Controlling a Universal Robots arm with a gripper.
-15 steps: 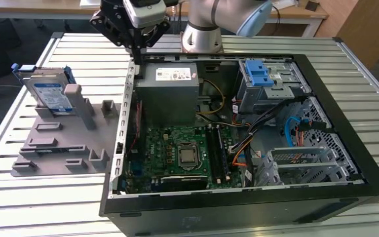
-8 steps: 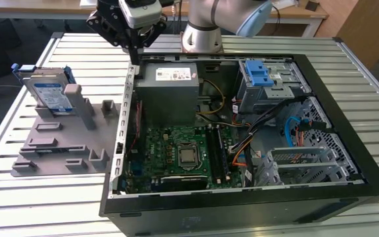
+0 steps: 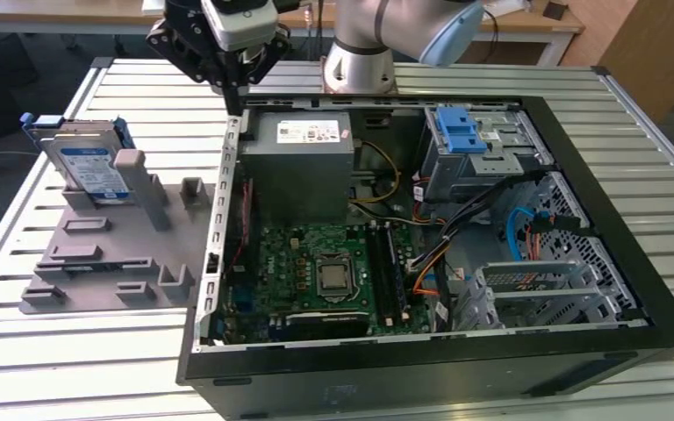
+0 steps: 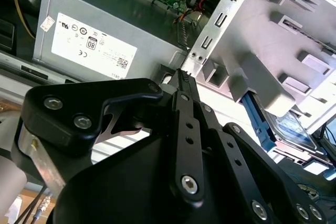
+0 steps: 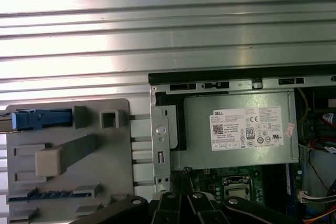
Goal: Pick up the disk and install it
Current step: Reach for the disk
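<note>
The disk (image 3: pixel 89 165) stands on edge in a grey holder (image 3: pixel 115 254) at the exterior view's left. It is silver with a blue-and-white label and blue side rails. Part of its label (image 4: pixel 294 125) shows behind a holder post in the second wrist view, and a blue rail (image 5: pixel 39 119) shows in the first wrist view. My gripper (image 3: pixel 234 103) hangs over the back left corner of the open computer case (image 3: pixel 431 351), apart from the disk. Its black fingers (image 4: pixel 185 108) meet at the tip, shut with nothing between them.
Inside the case are a grey power supply box (image 3: pixel 302 167) with a white sticker, a green mainboard (image 3: pixel 313 263), loose cables (image 3: pixel 525 228) and a silver drive cage with a blue latch (image 3: pixel 463 132). All of it rests on a slatted metal table (image 3: pixel 138 79).
</note>
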